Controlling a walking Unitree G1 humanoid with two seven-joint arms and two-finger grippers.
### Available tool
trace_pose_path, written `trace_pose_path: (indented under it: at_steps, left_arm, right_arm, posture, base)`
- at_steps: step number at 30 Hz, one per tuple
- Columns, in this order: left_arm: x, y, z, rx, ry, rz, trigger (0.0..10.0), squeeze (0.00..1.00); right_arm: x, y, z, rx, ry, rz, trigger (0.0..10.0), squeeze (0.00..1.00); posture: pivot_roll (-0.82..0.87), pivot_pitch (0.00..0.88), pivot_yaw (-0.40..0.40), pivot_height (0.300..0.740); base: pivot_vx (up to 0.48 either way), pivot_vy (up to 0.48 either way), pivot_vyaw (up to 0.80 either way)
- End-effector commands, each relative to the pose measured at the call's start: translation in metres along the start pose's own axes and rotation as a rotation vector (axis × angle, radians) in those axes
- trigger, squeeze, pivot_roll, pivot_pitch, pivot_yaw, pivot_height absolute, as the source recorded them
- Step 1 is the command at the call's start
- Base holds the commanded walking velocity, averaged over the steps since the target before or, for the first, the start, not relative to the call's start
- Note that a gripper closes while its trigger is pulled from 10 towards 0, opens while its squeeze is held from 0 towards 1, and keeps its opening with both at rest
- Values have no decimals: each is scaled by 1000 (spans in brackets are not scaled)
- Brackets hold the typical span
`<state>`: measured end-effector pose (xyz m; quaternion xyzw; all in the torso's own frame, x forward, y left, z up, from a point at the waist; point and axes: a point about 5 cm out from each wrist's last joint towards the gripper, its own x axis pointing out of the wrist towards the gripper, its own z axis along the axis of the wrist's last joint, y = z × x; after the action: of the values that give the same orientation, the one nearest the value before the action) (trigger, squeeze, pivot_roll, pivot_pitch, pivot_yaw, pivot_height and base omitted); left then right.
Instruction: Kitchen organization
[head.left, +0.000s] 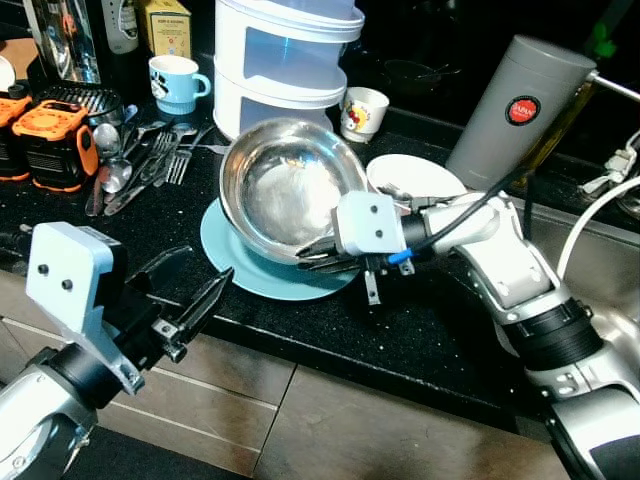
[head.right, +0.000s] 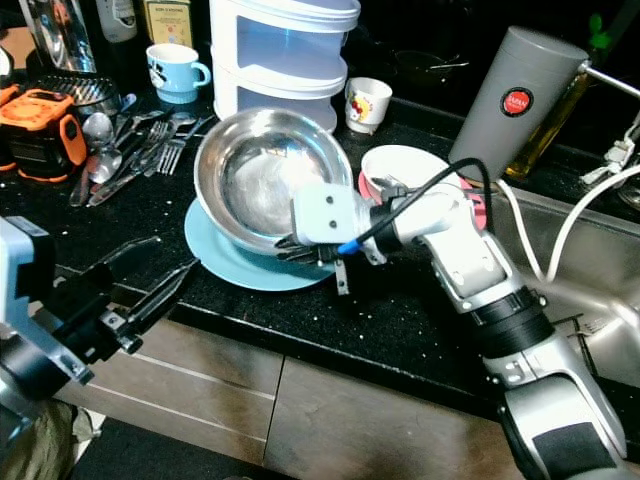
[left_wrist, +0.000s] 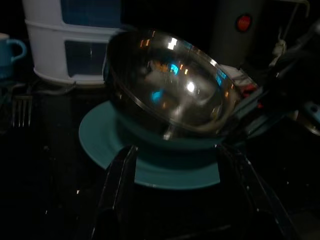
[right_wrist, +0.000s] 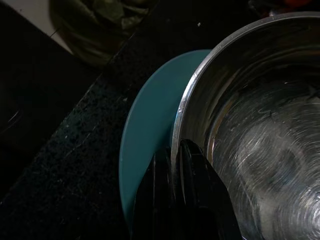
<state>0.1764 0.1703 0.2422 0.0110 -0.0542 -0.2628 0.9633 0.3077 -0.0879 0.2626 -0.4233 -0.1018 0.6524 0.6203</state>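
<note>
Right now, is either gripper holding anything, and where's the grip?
The right gripper pinches the rim of the tilted shiny steel bowl, one finger inside and one outside, above the round teal plate. The left gripper is open and holds nothing.

My right gripper (right_wrist: 172, 165) hides part of the steel bowl's (head.left: 290, 185) near rim, and the bowl covers much of the teal plate (head.left: 232, 262). The grey canister's (head.right: 523, 100) red label is too small for me to read.
</note>
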Motion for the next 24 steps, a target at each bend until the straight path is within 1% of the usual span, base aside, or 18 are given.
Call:
trace_pose_path:
  at_steps: [1,5,6,8,9,11,12,13,14,17,18,19,21,22,23,24]
  left_arm:
    - [2,-5,-1,-16,1,-36,10000,0]
    - [4,-7,-3,-30,0,-42,10000,0]
    - [5,-8,-4,-35,1,-44,10000,0]
    - [5,-8,-4,-35,1,-44,10000,0]
    - [6,-9,-5,-43,3,-49,10000,0]
    - [6,-9,-5,-43,3,-49,10000,0]
    - [7,-11,-7,-54,4,-56,10000,0]
    - [7,-11,-7,-54,4,-56,10000,0]
    - [10,-13,-8,-66,4,-65,10000,0]
    - [10,-13,-8,-66,4,-65,10000,0]
    - [12,-15,-9,-73,3,-73,10000,0]
    - [12,-15,-9,-73,3,-73,10000,0]
    - [15,-16,-9,-80,-4,-79,10000,0]
    - [15,-16,-9,-80,-4,-79,10000,0]
    - [16,-16,-9,-82,-7,-80,10000,0]
    - [16,-16,-9,-83,-10,-79,10000,0]
  right_arm:
    - [-7,-4,2,-30,27,-3,0,0]
    - [-7,-6,4,-27,10,-18,0,0]
    - [-7,-9,7,-26,-20,-42,0,0]
    - [-7,-9,7,-26,-20,-42,0,0]
    - [-7,-15,14,-17,-88,-89,0,0]
    - [-7,-15,14,-17,-88,-89,0,0]
    - [-8,-25,25,16,-208,-176,0,0]
    - [-8,-25,25,16,-208,-176,0,0]
    - [-10,-34,34,78,-356,-286,0,0]
    - [-10,-34,34,78,-356,-286,0,0]
    - [-12,-39,39,141,-468,-363,0,0]
    - [-12,-39,39,141,-468,-363,0,0]
    - [-21,-45,37,280,-609,-503,0,0]
    - [-21,-45,37,280,-609,-503,0,0]
    - [-26,-48,33,345,-660,-566,0,0]
    - [-31,-51,29,394,-687,-633,0,0]
  posture:
    - [297,0,-163,740]
    - [294,0,-165,740]
    - [294,0,-165,740]
    - [294,0,-165,740]
    - [289,0,-165,740]
    - [289,0,-165,740]
    - [282,0,-164,740]
    - [282,0,-164,740]
    - [278,0,-163,740]
    - [278,0,-163,740]
    - [278,0,-163,740]
    - [278,0,-163,740]
    - [270,0,-162,740]
    - [270,0,-162,740]
    - [262,0,-160,740]
    - [254,0,-156,740]
  base:
    - [0,0,0]
    - [0,0,0]
    - [0,0,0]
    - [0,0,0]
    - [0,0,0]
    - [0,0,0]
    - [0,0,0]
    - [0,0,0]
    - [0,0,0]
    - [0,0,0]
    - [0,0,0]
    - [0,0,0]
    - [0,0,0]
    - [0,0,0]
    - [0,0,0]
    - [0,0,0]
